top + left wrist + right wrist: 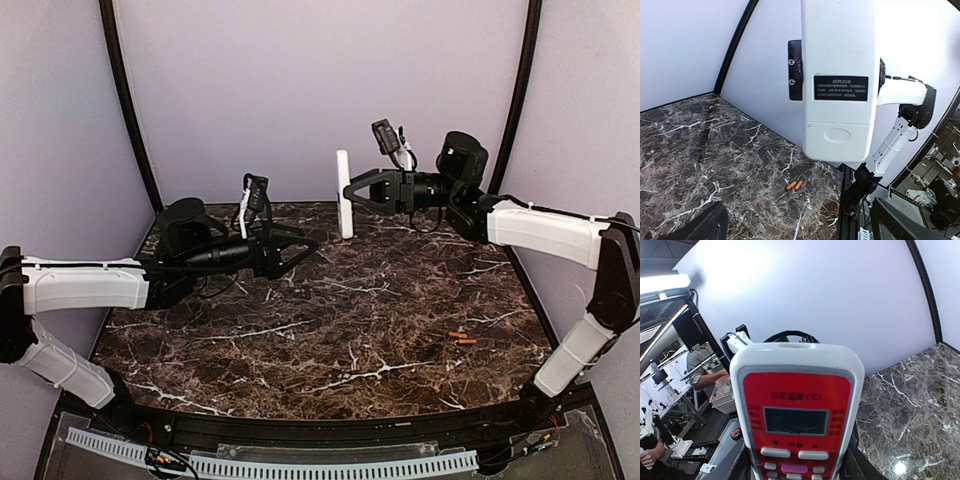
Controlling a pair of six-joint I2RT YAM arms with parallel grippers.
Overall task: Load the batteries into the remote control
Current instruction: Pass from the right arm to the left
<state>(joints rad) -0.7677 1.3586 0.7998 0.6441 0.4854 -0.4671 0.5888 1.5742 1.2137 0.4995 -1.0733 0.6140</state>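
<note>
Remote control (343, 170): a flat white handset held upright on its long axis above the rear middle of the bench (330, 330), carried by the right arm.
Remote front: only the right wrist view shows it (796, 405). It has a red face inside a white rim, a small dark screen (796, 421) with print around it, and white buttons (775, 452) below with a pink one under them.
Remote back: only the left wrist view shows it (840, 75). It is plain white with a black label (840, 88) in white print, and beneath that a cover (838, 140) with an oval thumb dent, sitting in place.
Right pincer (352, 192): clamped on the remote control's long edges, about halfway up. In the left wrist view one black pad (795, 70) with two screws presses against the remote's edge. In its own wrist view the fingers show at the bottom, on both sides of the remote.
Left pincer (303, 256): jaws spread wide, holding nothing. It hangs over the bench to the left of the remote control, apart from it. Its fingers (702, 225) just show at the bottom corners of its wrist view.
Batteries (462, 338): two thin orange cylinders lying side by side on the bench at the right front, well apart from the remote control and both pincers. They show in the top view and the left wrist view (794, 185), but not in the right wrist view.
Bench: dark brown marble pattern with white veins.
</note>
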